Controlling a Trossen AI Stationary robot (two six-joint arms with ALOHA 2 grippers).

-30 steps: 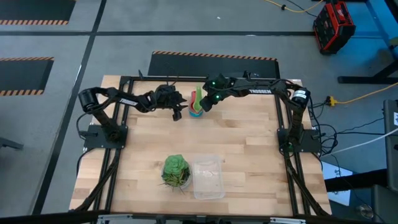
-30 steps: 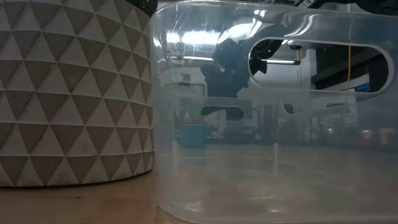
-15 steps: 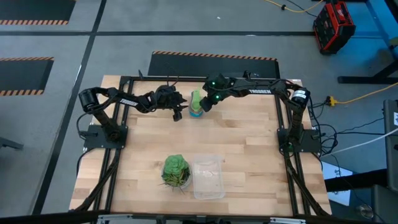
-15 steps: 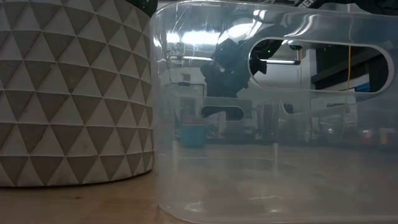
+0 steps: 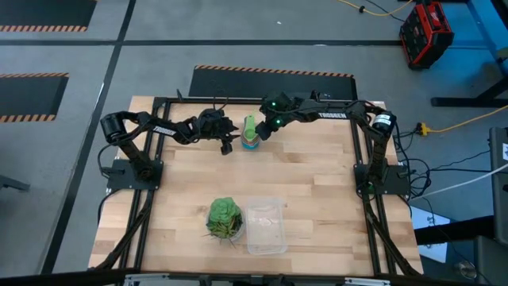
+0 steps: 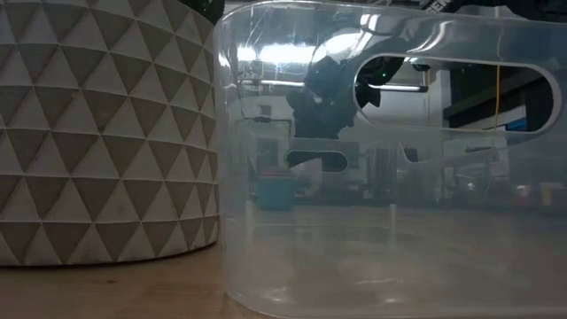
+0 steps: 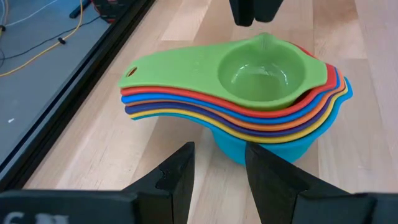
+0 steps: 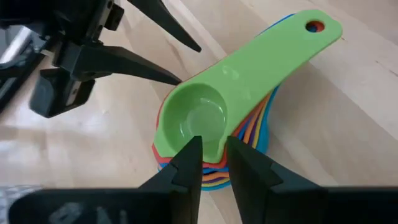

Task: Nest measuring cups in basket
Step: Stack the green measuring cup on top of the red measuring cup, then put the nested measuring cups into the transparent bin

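The measuring cups (image 5: pixel 251 133) stand nested in one stack near the table's far edge. The green one (image 7: pixel 261 74) is on top and the large light blue one (image 7: pixel 261 146) rests on the wood. All handles (image 7: pixel 161 81) lie together, pointing toward the far edge. My left gripper (image 7: pixel 217 180) is open and waits just left of the stack, apart from it. My right gripper (image 8: pixel 213 165) hovers over the green cup's rim (image 8: pixel 208 146) on the stack's right side, with a narrow gap between its fingers. The clear basket (image 5: pixel 266 225) sits at the near edge.
A green leafy ball in a white patterned pot (image 5: pixel 225 217) stands against the basket's left side. In the low view the pot (image 6: pixel 97 133) and the basket wall (image 6: pixel 390 159) fill the foreground. Bare wood lies between the stack and the basket. Black frame rails run along the table's sides.
A second ago the stack's handles were fanned out, with red and yellow showing beside the green. Now they lie in line under the green handle. Both arms have stayed close to the stack.
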